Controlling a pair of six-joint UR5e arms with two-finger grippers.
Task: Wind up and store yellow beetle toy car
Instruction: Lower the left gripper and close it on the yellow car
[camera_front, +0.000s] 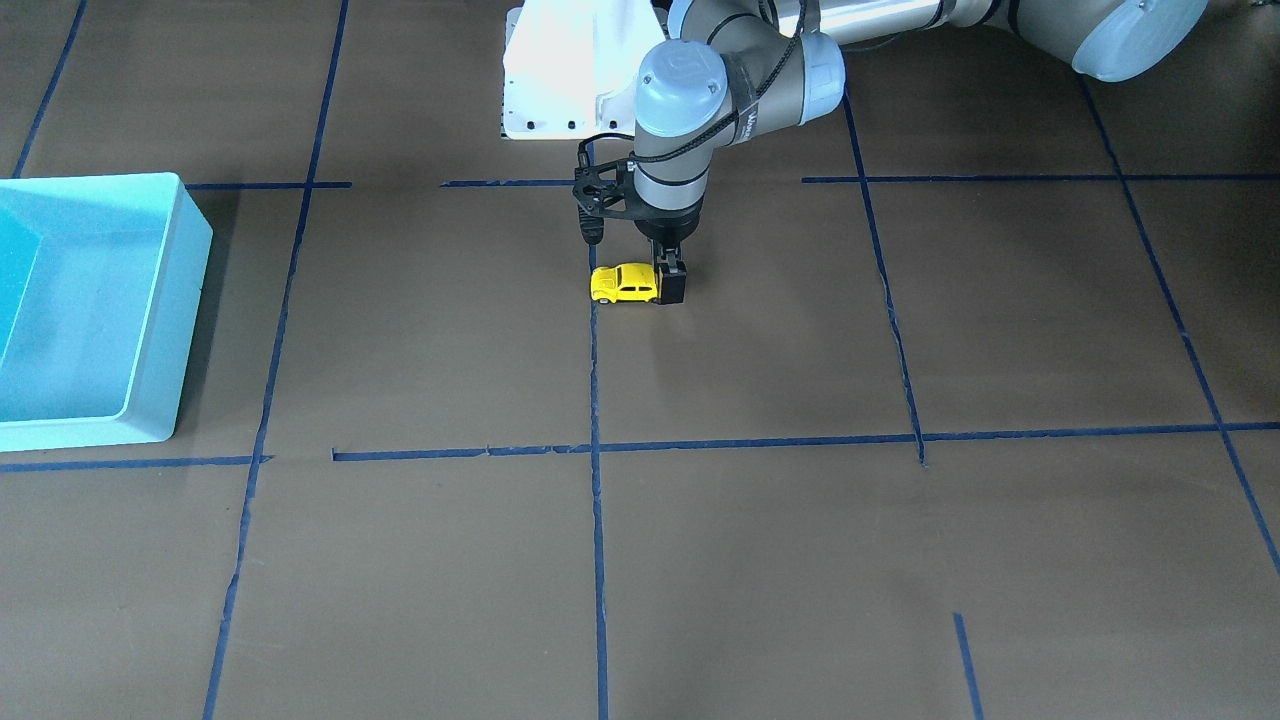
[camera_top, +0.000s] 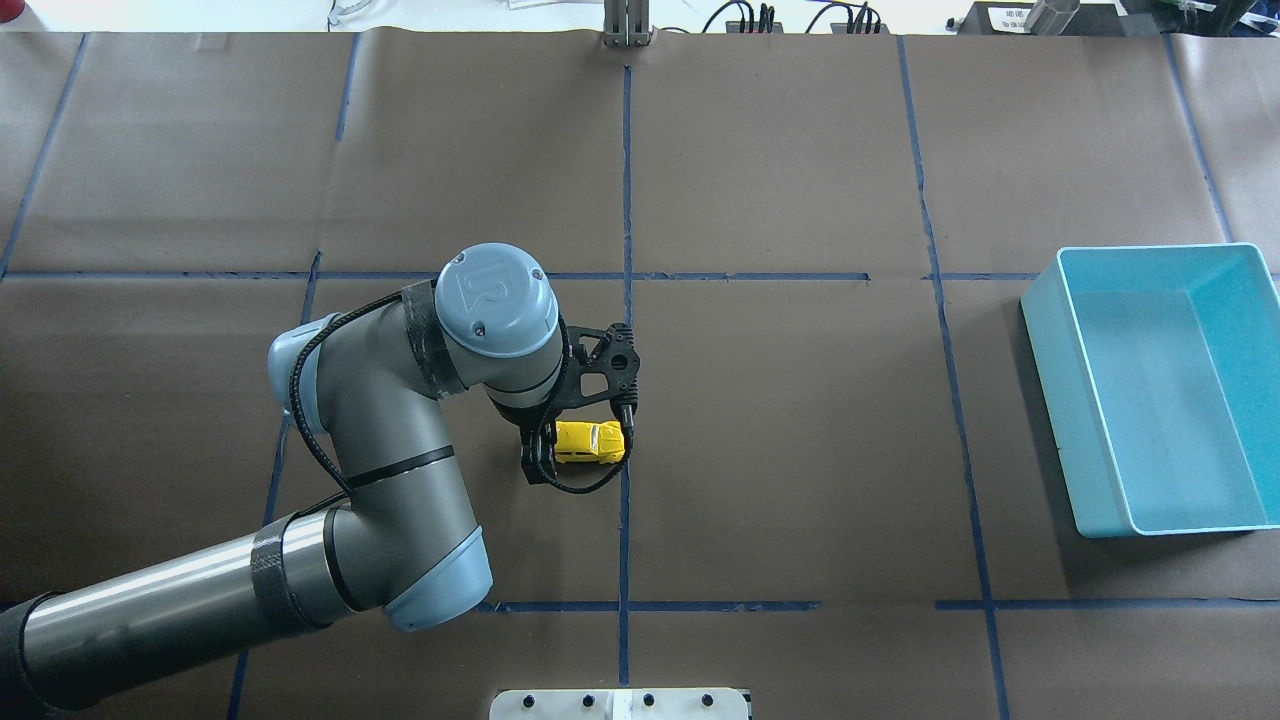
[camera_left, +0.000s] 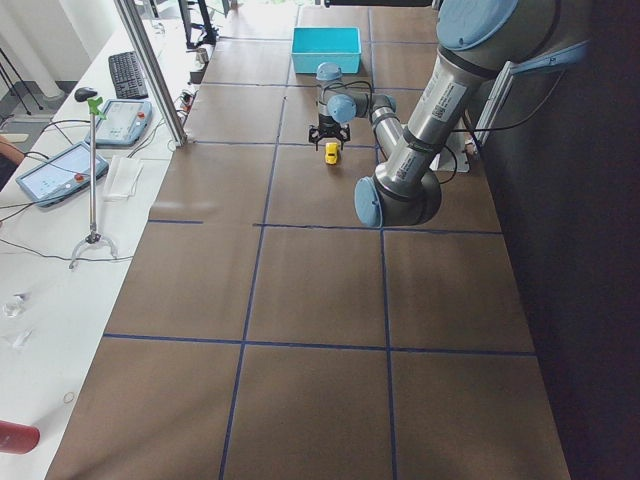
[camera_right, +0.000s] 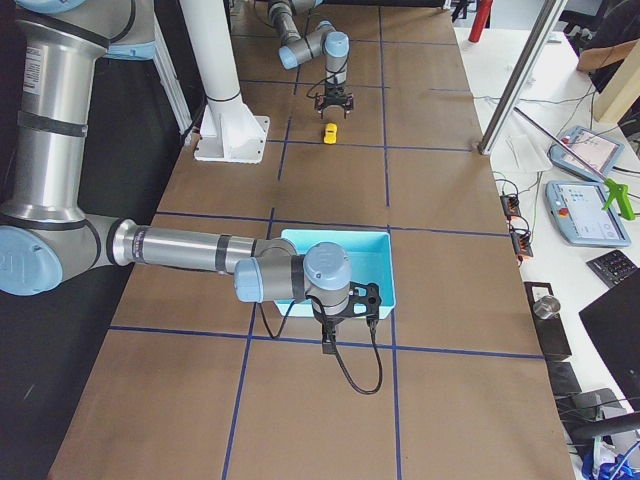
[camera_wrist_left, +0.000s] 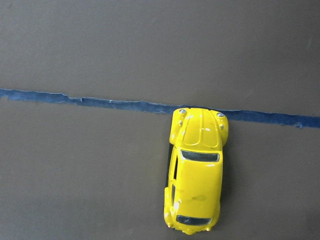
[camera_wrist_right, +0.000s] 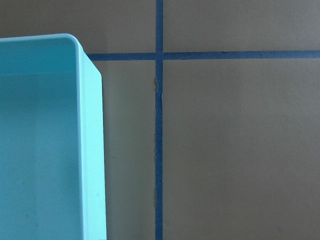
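The yellow beetle toy car (camera_front: 625, 283) stands on its wheels on the brown table, its nose at a blue tape line (camera_wrist_left: 115, 104). It also shows in the overhead view (camera_top: 590, 442) and fills the lower middle of the left wrist view (camera_wrist_left: 196, 175). My left gripper (camera_front: 672, 284) is low over the table at the car's rear end. A black finger pad shows there, and the gripper is open. My right gripper (camera_right: 328, 345) hangs beside the light blue bin (camera_right: 340, 262); its state cannot be told.
The light blue bin (camera_top: 1150, 390) stands far to the car's right in the overhead view, and nothing lies in it. Its corner shows in the right wrist view (camera_wrist_right: 90, 150). Blue tape lines grid the table. The white robot base plate (camera_front: 560, 80) lies behind the left gripper.
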